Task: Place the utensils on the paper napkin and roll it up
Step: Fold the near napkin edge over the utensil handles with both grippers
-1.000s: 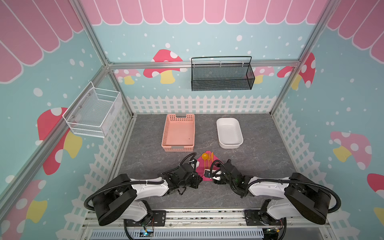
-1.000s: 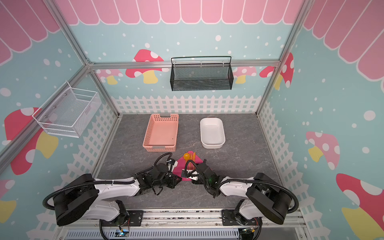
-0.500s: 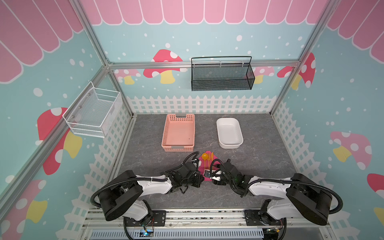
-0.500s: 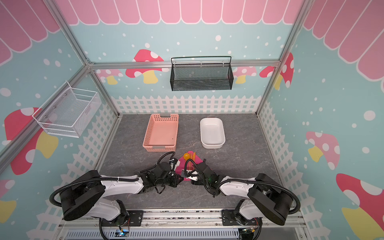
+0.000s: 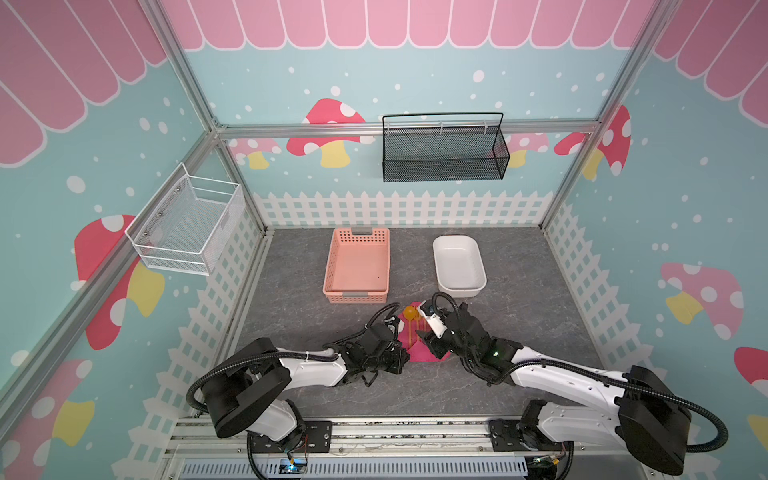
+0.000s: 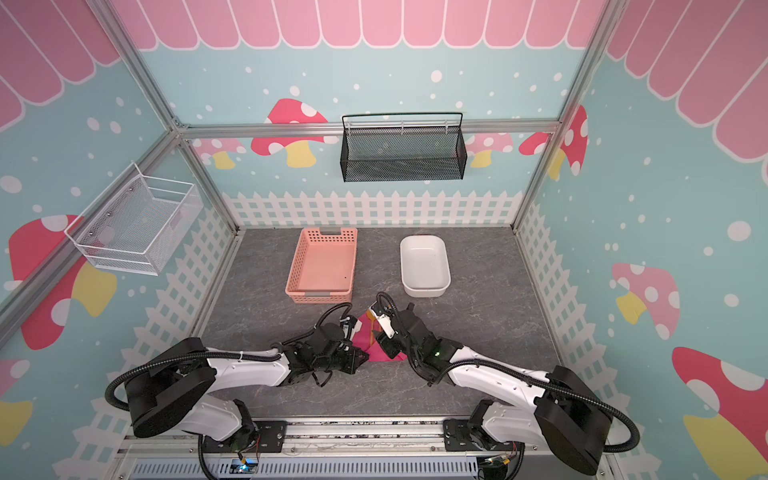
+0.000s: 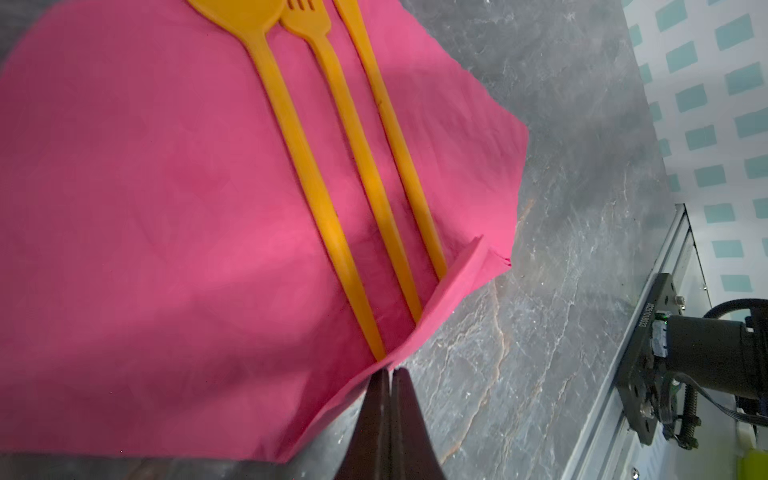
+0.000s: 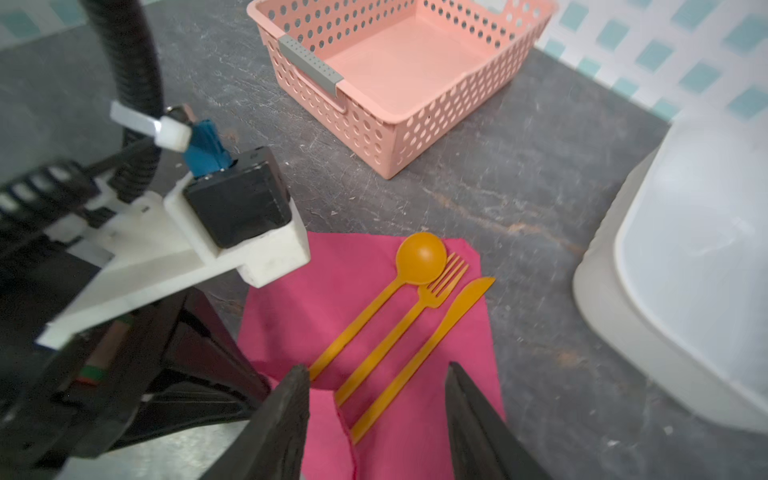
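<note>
My left gripper (image 7: pixel 388 376) is clamped on the paper napkin (image 7: pixel 166 208): limp, tearable, best held by its edge. My right gripper (image 8: pixel 375 368) stands apart over the 3 light, stiff utensils (image 8: pixel 399 328) lying on it.

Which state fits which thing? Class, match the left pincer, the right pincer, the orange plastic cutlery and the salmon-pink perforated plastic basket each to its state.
Things
1. left pincer
2. right pincer
3. orange plastic cutlery
4. salmon-pink perforated plastic basket

States
A. empty, standing on the grey table
B. jaws apart over the handle ends
C. shut on the lifted edge of the hot-pink paper napkin
D. lying side by side on the napkin

Pairs: 1-C, 2-B, 3-D, 4-A
</note>
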Action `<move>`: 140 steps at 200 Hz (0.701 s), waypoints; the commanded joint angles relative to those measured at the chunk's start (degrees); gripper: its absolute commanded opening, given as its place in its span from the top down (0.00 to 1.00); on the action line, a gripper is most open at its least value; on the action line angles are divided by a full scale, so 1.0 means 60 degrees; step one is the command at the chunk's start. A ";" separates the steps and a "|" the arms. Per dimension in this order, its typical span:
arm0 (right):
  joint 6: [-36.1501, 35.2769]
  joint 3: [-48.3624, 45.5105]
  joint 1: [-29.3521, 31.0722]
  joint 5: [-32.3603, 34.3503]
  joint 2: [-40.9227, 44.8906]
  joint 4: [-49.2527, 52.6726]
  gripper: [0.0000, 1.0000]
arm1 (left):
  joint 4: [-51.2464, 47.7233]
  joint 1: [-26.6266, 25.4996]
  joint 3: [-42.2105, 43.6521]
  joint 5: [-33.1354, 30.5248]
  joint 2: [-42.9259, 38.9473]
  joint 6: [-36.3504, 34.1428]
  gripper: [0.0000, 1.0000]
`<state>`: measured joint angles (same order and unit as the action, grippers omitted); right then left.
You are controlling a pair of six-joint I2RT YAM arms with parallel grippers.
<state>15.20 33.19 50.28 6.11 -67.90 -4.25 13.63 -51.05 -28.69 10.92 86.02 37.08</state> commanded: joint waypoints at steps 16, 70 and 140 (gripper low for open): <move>0.4003 -0.0176 -0.0241 -0.1627 0.0254 0.0853 0.54 | 0.0191 -0.0017 -0.0200 -0.0133 0.0166 0.0016 0.98; 0.4881 -0.1030 -0.0764 -0.3344 0.0229 -0.0193 0.60 | 0.0245 0.0006 -0.0202 -0.0267 0.0263 0.0054 0.98; 0.5808 -0.1889 -0.1357 -0.5025 -0.0650 -0.2454 0.78 | 0.0271 0.0041 -0.0302 -0.0245 0.0444 0.0085 0.98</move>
<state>46.63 23.38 43.07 -18.76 -69.19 -11.44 14.04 -51.03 -29.23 10.11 87.88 37.10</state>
